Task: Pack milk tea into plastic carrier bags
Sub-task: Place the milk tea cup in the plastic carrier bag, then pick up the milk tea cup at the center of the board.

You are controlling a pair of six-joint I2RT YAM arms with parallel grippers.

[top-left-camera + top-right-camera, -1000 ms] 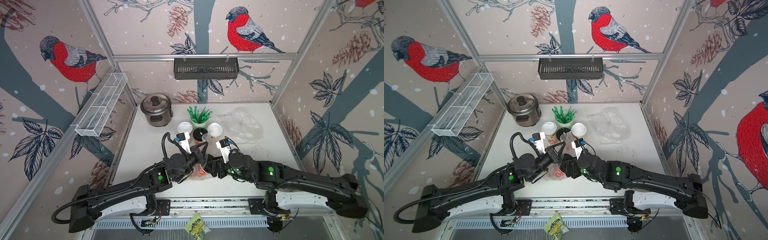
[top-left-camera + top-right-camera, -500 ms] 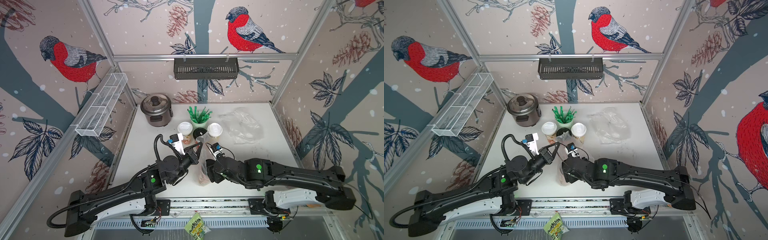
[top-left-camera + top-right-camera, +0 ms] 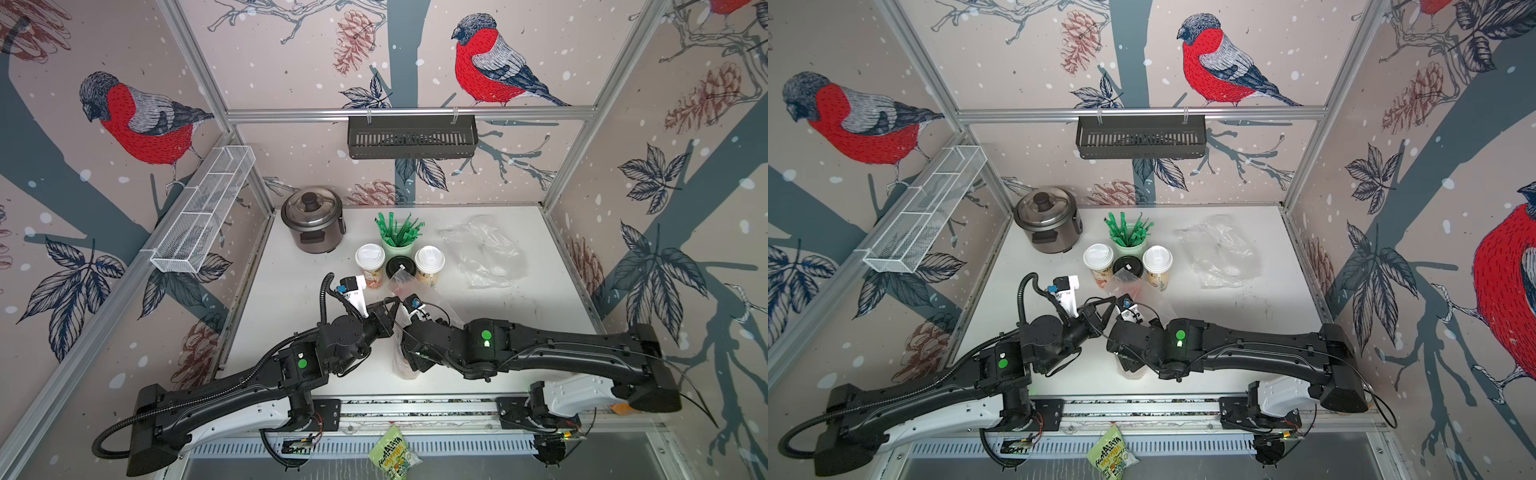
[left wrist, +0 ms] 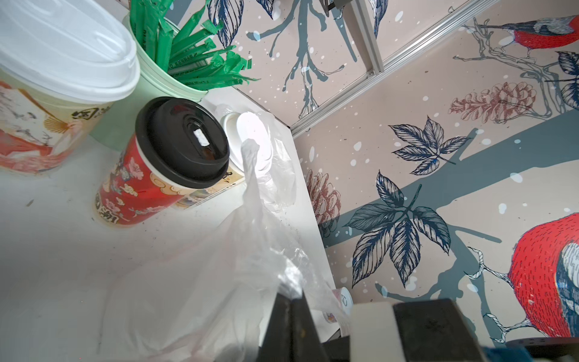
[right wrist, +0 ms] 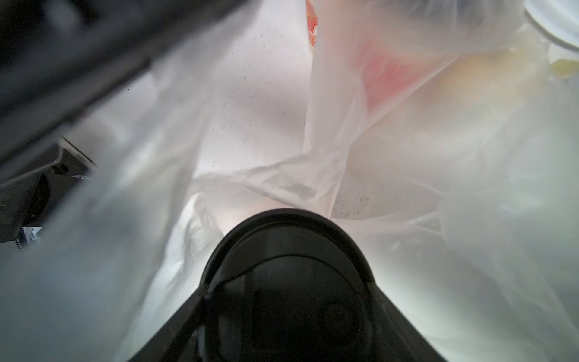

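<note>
Cup shift: black-lidded cup is deep inside carrier bag at near tabletop edge; one of four nearly packed. Bag rim pinched in left end effector; right end effector wide around cup, grip unclear. Far: three cups, second bag far right.

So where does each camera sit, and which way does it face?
Top views: high in front, looking down on the table; left arm and right arm show whole.
Left wrist: on the left arm, facing a black-lidded cup; left gripper shows, pinching the carrier bag.
Right wrist: on the right arm, looking into the bag at a black lid; blurred dark parts show.
Shared: all show that bag.
</note>
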